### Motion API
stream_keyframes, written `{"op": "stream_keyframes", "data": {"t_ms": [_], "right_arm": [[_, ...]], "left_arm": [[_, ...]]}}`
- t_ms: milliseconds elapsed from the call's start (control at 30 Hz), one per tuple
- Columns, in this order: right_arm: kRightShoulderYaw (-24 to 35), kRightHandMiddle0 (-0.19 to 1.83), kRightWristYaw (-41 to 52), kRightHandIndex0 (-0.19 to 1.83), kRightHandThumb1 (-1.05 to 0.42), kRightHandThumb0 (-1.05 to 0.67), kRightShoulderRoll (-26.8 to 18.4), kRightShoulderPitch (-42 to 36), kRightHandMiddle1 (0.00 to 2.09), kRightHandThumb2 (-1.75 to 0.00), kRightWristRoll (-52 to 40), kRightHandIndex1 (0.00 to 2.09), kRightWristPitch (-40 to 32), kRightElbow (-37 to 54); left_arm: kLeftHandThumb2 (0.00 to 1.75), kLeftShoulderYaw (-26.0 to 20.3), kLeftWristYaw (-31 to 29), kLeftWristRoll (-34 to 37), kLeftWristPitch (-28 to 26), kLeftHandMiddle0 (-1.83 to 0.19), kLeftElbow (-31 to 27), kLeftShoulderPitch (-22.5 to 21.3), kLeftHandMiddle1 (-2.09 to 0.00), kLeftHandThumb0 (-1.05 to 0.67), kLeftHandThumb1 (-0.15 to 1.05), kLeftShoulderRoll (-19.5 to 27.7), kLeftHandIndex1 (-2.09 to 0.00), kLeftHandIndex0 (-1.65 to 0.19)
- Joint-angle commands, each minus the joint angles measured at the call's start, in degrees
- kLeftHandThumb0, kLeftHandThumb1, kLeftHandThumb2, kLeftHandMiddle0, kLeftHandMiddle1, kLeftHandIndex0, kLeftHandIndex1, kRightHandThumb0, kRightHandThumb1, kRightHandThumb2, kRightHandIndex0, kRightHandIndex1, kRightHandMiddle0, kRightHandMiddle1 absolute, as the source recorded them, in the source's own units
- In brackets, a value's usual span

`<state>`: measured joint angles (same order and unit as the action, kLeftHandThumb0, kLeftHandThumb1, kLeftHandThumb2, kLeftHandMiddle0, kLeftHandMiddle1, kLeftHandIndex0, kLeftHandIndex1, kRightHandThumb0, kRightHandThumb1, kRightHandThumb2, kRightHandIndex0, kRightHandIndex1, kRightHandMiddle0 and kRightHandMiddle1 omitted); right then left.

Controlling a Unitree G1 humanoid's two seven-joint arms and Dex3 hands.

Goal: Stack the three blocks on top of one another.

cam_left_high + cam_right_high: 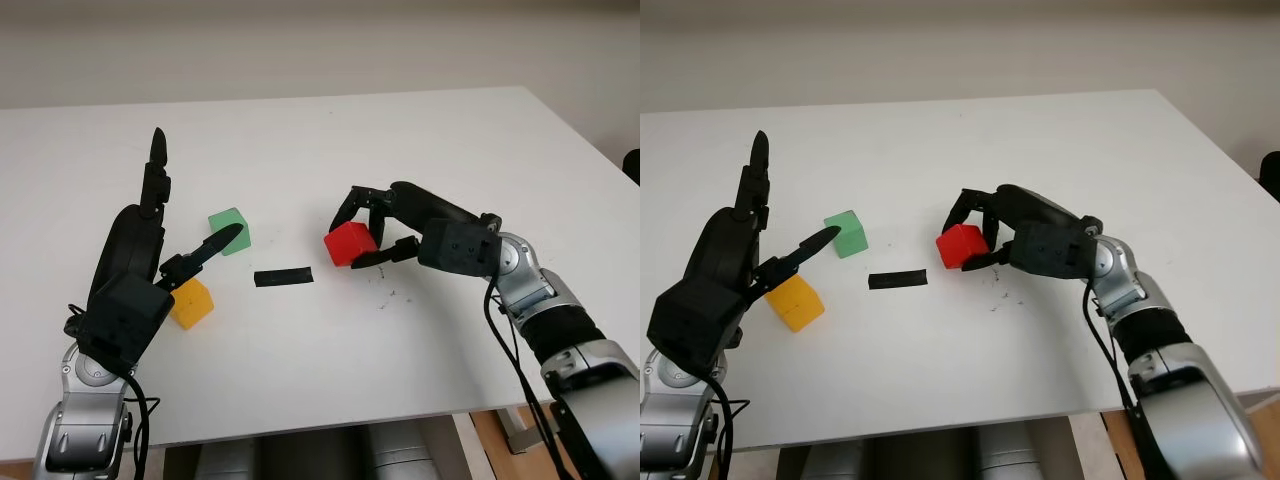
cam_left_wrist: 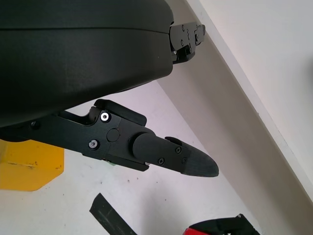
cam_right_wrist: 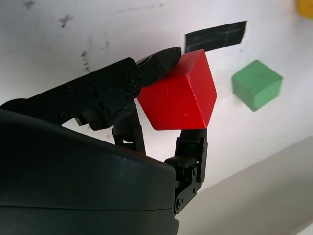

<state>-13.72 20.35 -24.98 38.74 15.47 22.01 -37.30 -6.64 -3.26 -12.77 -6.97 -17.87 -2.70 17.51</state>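
Three fingers of right hand (image 1: 368, 238) clasp red block (image 1: 349, 243).

Matt red block (image 3: 178, 93); smooth white table (image 1: 400, 140)

White table (image 1: 420, 130) carried everything. A strip of black tape (image 1: 283, 277) lay flat on it, between the two hands, nearer the right one and just off its fingertips. A few small dark scuff marks (image 1: 388, 297) sat on the tabletop just beneath the right hand. A plain pale wall (image 1: 300, 40) stood behind the far edge.
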Motion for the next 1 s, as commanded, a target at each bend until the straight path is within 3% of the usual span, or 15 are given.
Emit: {"op": "stream_keyframes", "data": {"t_ms": [0, 233, 433, 567, 833, 967], "right_arm": [[0.64, 0.37, -0.06, 0.6, -0.94, -0.35, 0.43, -1.44, 1.56, -0.06, 0.11, 1.73, -2.44, 5.01], [-2.01, 0.32, 2.65, 0.47, -0.94, -0.33, 1.35, -4.36, 1.64, -0.05, 5.64, 1.71, -16.5, 20.71], [-6.7, 0.32, 9.31, 0.36, -0.95, -0.34, 0.42, -1.96, 1.69, -0.06, 11.87, 1.82, -23.8, 27.58], [-10.65, 0.37, 14.15, 0.38, -0.92, -0.33, 1.09, 1.1, 1.54, -0.05, 18.36, 1.91, -29.32, 30.7], [-14.76, 0.47, 13.87, 0.41, -0.84, -0.33, 2.84, 6.64, 1.46, -0.04, 23.48, 2.02, -26.98, 24.7], [-15.97, 0.19, 11.81, 0.44, -0.86, -0.3, 4.24, 8.74, 1.53, -0.06, 25.63, 2.09, -25.87, 21.1]], "left_arm": [[0.08, 0.2, 0.31, -0.19, 0.05, 0.19, -0.85, -0.08, 0.0, -0.62, 1.05, -0.38, 0.0, 0.19], [0.08, 0.59, 0.67, -0.61, -0.23, 0.19, -0.93, -0.45, 0.0, -0.6, 1.05, -0.86, 0.0, 0.19], [0.09, 1.27, 0.84, -1.03, -0.41, 0.19, -0.61, -1.26, 0.0, -0.61, 1.05, -1.13, 0.0, 0.19], [0.08, 1.9, 0.85, -1.52, -1.76, 0.19, -0.8, -2.33, 0.0, -0.61, 1.05, -1.41, 0.0, 0.19], [0.07, 2.83, 1.39, -2.02, -1.85, 0.19, 0.27, -3.65, 0.0, -0.6, 1.05, -2.6, 0.0, 0.19], [0.07, 3.05, 1.93, -2.12, -1.81, 0.19, 0.64, -3.72, 0.0, -0.61, 1.05, -2.85, 0.0, 0.19]]}}
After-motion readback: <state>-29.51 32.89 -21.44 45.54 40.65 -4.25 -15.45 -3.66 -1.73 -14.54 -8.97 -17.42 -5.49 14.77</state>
